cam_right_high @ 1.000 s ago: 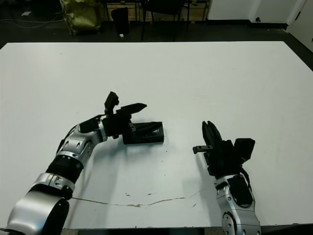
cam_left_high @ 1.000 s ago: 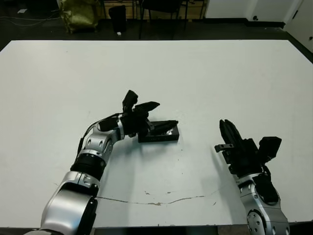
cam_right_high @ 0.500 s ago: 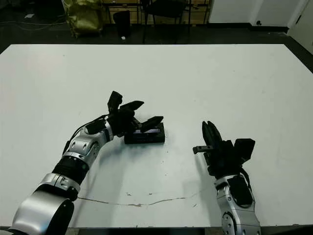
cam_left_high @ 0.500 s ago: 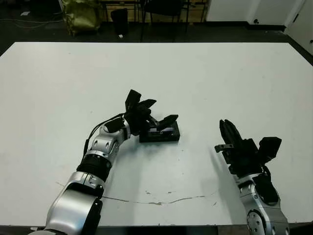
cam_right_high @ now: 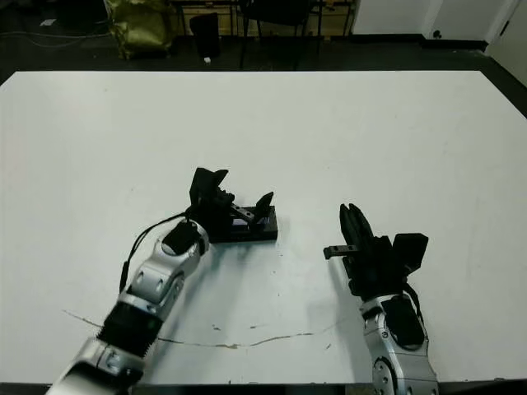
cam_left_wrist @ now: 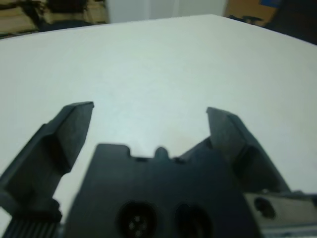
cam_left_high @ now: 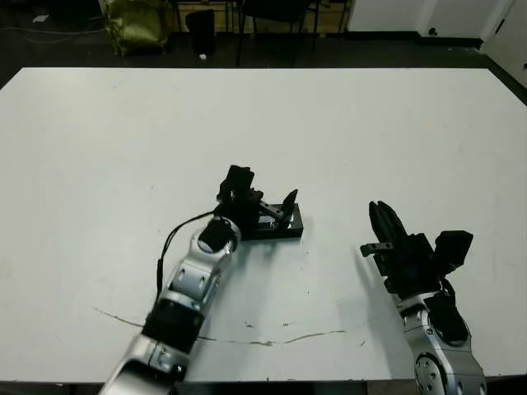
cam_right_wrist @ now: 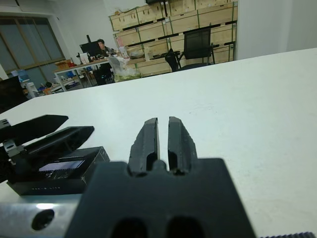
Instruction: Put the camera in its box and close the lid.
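Black and blocky, the left gripper (cam_left_high: 265, 204) stands with its jaws wide apart; one matte wedge-shaped finger (cam_left_wrist: 67, 131) shows to each side of empty white surface in the left wrist view. It hovers at the closed box, whose flat black lid (cam_right_wrist: 62, 166) with a glossy silvery strip faces up. The small black rectangular box (cam_left_high: 276, 224) lies flat near the middle of the smooth white bench (cam_left_high: 370, 140), with the gripper over its 9 o'clock end. No slim bar-shaped camera can be made out.

At about 4 o'clock from the box, well apart from it, the right gripper (cam_right_wrist: 162, 136) holds its two narrow black jaws pressed together on nothing, pointing toward 12 o'clock. Silver jointed forearms run back from both grippers toward 6 o'clock.

A thin dark crack (cam_left_high: 272, 339) runs across the bench near its 6 o'clock edge. Beyond the 12 o'clock edge sits a crumpled yellow-green bag (cam_left_high: 132, 23) on dark floor.
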Robot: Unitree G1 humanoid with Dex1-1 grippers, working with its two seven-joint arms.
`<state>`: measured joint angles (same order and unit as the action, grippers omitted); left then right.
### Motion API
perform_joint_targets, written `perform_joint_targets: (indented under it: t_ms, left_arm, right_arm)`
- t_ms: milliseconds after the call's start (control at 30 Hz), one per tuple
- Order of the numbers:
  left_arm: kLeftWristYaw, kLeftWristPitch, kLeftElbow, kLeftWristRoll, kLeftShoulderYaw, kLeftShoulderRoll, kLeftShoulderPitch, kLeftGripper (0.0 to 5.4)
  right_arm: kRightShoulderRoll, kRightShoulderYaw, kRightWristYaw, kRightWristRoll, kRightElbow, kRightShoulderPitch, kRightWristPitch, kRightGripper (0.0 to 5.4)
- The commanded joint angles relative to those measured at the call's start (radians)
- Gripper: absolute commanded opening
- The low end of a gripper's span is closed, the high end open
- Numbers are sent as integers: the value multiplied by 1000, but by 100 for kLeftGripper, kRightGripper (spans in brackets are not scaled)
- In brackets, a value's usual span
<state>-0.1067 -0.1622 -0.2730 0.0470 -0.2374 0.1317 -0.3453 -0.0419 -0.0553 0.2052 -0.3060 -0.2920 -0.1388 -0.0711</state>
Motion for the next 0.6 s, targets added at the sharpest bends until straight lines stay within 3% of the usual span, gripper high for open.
perform_joint_targets:
  t_ms: [33,133,367,600]
  left_arm:
    - [76,-30,-63,69,-24,-17,118,399]
    - [118,-17,-55,92,-30,-8,134,329]
    - [97,-116,-72,104,-30,-11,103,161]
    - [62,-189,-47,107,-14,-31,76,2]
  right_arm:
    - [-4,-2,-6,2,5,-15,-18,0]
    - [-4,-1,-2,0,10,-14,-14,0]
    - [0,1,-9,-8,-2,-20,-34,0]
    - [-2,-2,3,-4,21,-19,-4,0]
